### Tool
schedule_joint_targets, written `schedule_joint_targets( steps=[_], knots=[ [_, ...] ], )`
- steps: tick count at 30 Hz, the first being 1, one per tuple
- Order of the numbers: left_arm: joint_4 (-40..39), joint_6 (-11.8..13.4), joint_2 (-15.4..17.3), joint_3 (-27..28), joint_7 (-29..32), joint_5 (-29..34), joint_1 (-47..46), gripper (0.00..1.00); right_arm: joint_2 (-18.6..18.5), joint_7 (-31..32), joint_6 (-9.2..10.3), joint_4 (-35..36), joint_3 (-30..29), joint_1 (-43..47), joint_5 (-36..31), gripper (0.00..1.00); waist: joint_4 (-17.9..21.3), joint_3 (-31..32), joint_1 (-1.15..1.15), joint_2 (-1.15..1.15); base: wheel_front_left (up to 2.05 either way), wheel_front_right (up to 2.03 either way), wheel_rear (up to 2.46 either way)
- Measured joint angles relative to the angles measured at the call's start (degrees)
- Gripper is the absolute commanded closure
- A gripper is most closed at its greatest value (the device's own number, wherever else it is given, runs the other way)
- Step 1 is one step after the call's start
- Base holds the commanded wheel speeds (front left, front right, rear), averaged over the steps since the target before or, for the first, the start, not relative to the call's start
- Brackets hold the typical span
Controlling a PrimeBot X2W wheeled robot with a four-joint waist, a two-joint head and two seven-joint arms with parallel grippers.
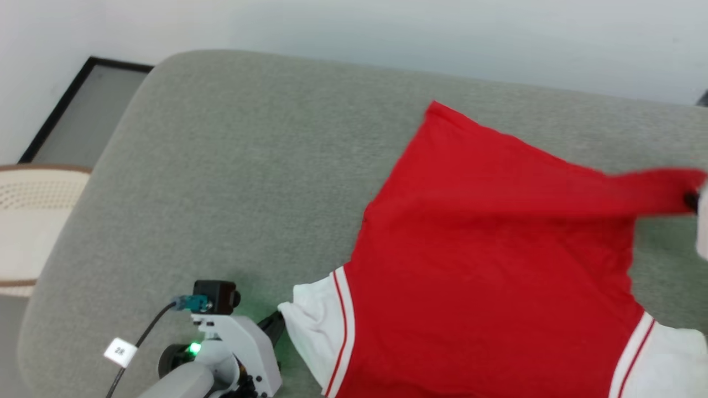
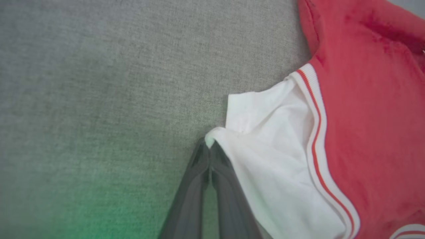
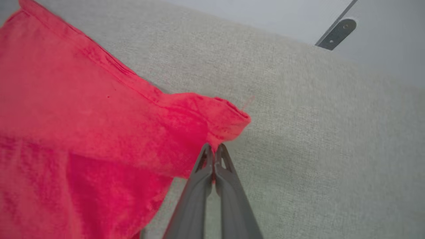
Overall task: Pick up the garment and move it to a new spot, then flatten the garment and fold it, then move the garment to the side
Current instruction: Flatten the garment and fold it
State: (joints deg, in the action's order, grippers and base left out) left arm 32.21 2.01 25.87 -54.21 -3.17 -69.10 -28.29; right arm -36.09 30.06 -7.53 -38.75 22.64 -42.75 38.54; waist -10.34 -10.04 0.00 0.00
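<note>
Item: red jersey shirt (image 1: 487, 265), white short sleeves, white-red striped trim at the armholes. Lying plain red face up over the right part of the grey upholstered cushion (image 1: 221, 166), hem toward the cushion's far edge, sleeves toward its near edge.

Handling, judged: behaving as light, limp knit cloth; sagging and creasing between held points; not fragile; probably dragging on the cushion's weave rather than sliding. Best taking hold at edges and corners (sleeve cuff, hem corner, shoulder seam), nipping a small fold there rather than the middle of the panel.

Left pincer (image 2: 210, 146): pressed together, nipping the tip of the white sleeve (image 2: 265, 149) on the robot's left, low against the cushion close to its near edge; rest of the shirt spreading away to this pincer's right.

Right pincer (image 3: 214, 147): pressed together, gripping the underside of a red hem corner (image 3: 229, 119), holding it out in a taut strip toward the cushion's right end, apparently clear of the cushion; bulk of the shirt lying to this pincer's left.
</note>
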Motion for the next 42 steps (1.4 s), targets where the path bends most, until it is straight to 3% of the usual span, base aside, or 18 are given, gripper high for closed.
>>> schedule_joint_targets(
  steps=[9, 17, 23, 29, 30, 31, 37, 42],
  knots=[
    [-1.72, 1.02, 1.29, 0.35, -0.37, -0.18, 1.36, 1.00, -2.12, 5.20, 0.00, 11.15, -10.68, 19.59, 2.53, 1.00, 2.74, 0.82, 0.00, 0.00, 0.00, 0.00, 0.00],
    [-2.96, 1.51, 1.47, 0.42, -0.37, -0.32, 1.36, 1.00, 2.87, 13.12, 0.00, 23.09, -23.02, 34.33, -0.48, 1.00, 3.27, 0.16, 0.00, 0.00, 0.00, 0.00, 0.00],
    [-3.50, 1.53, 1.46, 0.36, -0.29, -0.10, 0.81, 1.00, 8.35, 19.12, 0.01, 26.43, -29.32, 36.88, -4.95, 1.00, 3.21, -0.93, 0.00, 0.00, 0.00, 0.00, 0.00],
    [-3.26, 1.52, 1.22, 0.30, 0.13, -0.03, 0.15, 1.00, 10.22, 25.97, 0.01, 22.78, -29.61, 32.36, -8.59, 1.00, 3.11, -1.49, 0.00, 0.00, 0.00, 0.00, 0.00],
    [-3.10, 1.51, 1.11, 0.26, 0.14, -0.03, 0.15, 1.00, 10.39, 26.61, 0.01, 21.86, -29.38, 31.64, -9.68, 0.67, 3.11, -1.36, 0.00, 0.00, 0.00, 0.00, 0.00],
    [-2.97, 1.49, 0.97, 0.20, 0.15, -0.03, 0.15, 1.00, 10.61, 27.37, 0.02, 21.42, -29.00, 31.01, -10.15, 0.00, 3.07, -1.18, 0.00, 0.00, 0.00, 0.00, 0.00],
    [-2.33, 1.43, 0.43, 0.08, 0.13, -0.30, 0.56, 1.00, 9.65, 32.89, 0.02, 21.78, -28.03, 28.87, -10.82, 0.00, 2.90, 0.47, 0.00, 0.00, 0.00, 0.00, 0.00],
    [-2.34, 1.43, 0.40, -0.12, 0.04, -0.58, 1.68, 1.00, 8.18, 36.52, 0.01, 30.40, -30.16, 28.76, -10.31, 0.00, 2.96, 1.89, 0.00, 0.00, 0.00, 0.00, 0.00]
  ],
)
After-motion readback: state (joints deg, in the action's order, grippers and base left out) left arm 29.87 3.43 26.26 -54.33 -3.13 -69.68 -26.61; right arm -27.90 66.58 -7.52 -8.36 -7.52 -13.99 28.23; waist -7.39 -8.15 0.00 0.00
